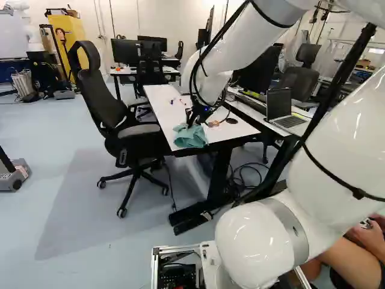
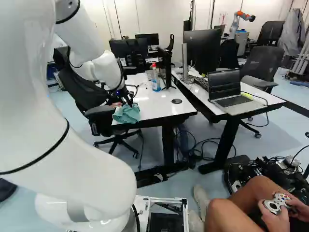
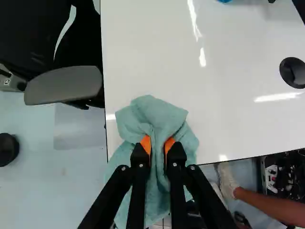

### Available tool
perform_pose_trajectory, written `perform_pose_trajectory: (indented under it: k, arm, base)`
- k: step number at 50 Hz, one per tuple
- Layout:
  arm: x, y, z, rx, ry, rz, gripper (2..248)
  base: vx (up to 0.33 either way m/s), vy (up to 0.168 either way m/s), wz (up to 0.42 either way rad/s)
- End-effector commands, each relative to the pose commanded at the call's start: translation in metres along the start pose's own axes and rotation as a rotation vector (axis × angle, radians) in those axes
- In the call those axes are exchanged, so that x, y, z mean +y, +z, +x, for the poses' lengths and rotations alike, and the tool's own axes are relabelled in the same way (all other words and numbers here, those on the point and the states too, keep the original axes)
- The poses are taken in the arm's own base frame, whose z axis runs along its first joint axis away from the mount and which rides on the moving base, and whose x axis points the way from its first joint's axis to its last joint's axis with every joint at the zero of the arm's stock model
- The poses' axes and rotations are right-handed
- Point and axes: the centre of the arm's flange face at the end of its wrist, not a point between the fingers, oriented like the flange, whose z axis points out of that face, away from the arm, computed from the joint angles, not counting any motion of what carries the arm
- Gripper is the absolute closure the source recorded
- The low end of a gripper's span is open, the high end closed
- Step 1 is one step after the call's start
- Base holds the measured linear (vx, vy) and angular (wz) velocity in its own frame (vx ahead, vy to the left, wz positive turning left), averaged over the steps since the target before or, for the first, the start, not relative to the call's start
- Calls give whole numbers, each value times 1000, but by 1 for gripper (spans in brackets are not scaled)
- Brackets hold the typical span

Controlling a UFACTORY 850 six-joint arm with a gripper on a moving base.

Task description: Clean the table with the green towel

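- Teal cloth, bunched and creased: that's the towel (image 1: 190, 137), at the near corner of the white table (image 3: 157, 52), beside the black chair (image 1: 99, 99).
- I have the gripper (image 1: 191, 123) right over that corner, reaching down to the towel.
- Through the wrist view I see the orange pads (image 3: 169, 145) pressing the towel from two sides, so the gripper (image 3: 157, 146) has it pinched, with folds bulging ahead of and beneath the fingers.
- Part of the towel lies on the tabletop; the rest hangs past the near edge.
- For labels, I find a small pale sticker (image 3: 6, 82) with a dark mark near the chair's grey armrest (image 3: 64, 85); it is too small for me to tell more.
- Markings also show on the yellow cabinet (image 1: 63, 42) at the back of the left base view.
- On the table, in the right base view, a red-capped bottle (image 2: 156, 84) holds blue liquid.
- On the neighbouring table, the laptop (image 2: 231, 100) stands open, its screen dark.
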Motion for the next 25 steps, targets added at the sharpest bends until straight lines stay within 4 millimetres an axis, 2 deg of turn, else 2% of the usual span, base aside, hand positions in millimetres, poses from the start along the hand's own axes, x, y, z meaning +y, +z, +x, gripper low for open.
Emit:
perform_pose_trajectory:
  k: [19, 25]
  arm:
    - [-7, -26, -8, -52, 5, 17, 199]
    - [-7, -26, -8, -52, 5, 17, 199]
  base:
    - [0, 0, 0]
    - [0, 0, 0]
